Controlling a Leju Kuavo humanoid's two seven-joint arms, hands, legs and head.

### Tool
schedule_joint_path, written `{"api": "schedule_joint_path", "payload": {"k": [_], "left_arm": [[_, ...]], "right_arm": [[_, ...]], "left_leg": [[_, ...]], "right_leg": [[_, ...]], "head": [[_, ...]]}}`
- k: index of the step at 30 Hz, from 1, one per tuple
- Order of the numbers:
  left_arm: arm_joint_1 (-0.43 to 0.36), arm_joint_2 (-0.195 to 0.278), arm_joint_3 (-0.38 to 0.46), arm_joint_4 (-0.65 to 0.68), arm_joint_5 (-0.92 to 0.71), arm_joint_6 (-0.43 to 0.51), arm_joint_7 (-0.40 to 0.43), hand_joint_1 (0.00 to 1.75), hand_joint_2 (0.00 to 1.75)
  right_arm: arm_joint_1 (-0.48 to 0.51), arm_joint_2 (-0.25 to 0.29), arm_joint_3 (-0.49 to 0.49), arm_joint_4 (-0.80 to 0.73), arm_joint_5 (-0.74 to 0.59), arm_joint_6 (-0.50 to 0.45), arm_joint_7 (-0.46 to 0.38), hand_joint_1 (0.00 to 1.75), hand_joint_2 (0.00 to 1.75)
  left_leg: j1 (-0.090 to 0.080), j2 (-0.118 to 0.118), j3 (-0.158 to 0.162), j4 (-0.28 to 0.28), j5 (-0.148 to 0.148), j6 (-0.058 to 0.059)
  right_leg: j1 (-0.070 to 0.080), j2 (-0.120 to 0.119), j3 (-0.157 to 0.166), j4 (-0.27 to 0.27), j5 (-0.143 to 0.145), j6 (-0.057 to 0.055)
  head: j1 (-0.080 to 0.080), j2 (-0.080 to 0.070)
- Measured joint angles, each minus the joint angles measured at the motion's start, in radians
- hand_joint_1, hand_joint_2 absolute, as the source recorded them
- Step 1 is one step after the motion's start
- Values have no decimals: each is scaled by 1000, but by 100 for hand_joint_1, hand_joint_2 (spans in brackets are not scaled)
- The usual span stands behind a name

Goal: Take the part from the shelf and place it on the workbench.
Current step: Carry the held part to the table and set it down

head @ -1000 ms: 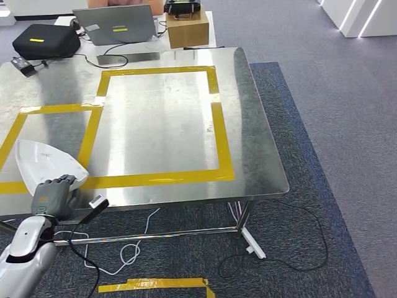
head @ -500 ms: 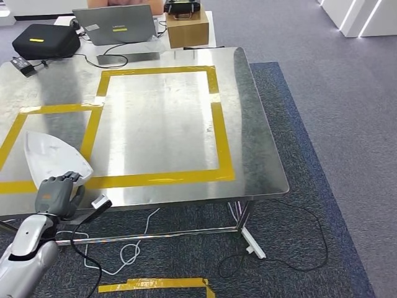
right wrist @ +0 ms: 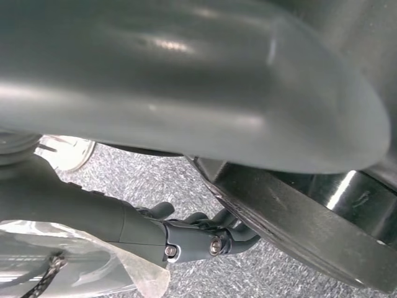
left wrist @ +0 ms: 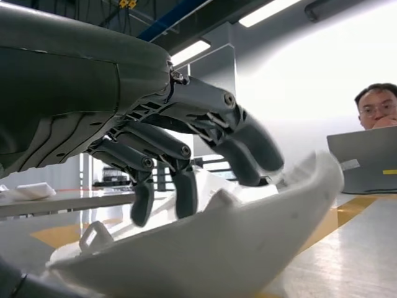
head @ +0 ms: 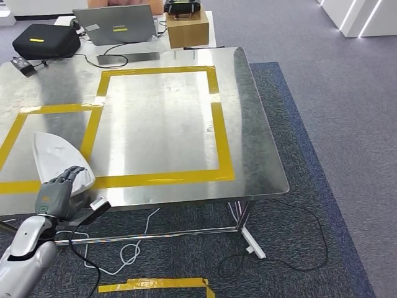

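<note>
The white curved plastic shell part is already laid on the steel tabletop, near its front-left edge; it is no longer held by the left hand; release is judged done.

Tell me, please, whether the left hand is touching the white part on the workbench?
Touching. In the left wrist view the left hand has a fingertip pressed on the white part near its raised rim; the head view shows the fingers lying over the part's near end.

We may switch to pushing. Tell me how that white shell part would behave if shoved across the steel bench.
The white part looks like a thin, rigid moulded shell, probably light. Its curved underside on the polished workbench suggests it would slide easily and perhaps rock or spin. The left hand is open over its near edge.
</note>
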Motion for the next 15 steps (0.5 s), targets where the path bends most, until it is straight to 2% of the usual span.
{"api": "schedule_joint_path", "payload": {"k": [4,15], "left_arm": [[-6,0,2,8,8,-1,-2,0,0],[-8,3,2,20,2,32,0,0,0]], "right_arm": [[0,0,0,0,1,0,0,0,0],[1,-1,0,0,9,0,2,0,0]], "left_leg": [[0,0,0,0,0,0],[0,0,0,0,0,0]], "right_leg": [[0,0,0,0,0,0],[0,0,0,0,0,0]], "head": [[0,0],[0,0]]}}
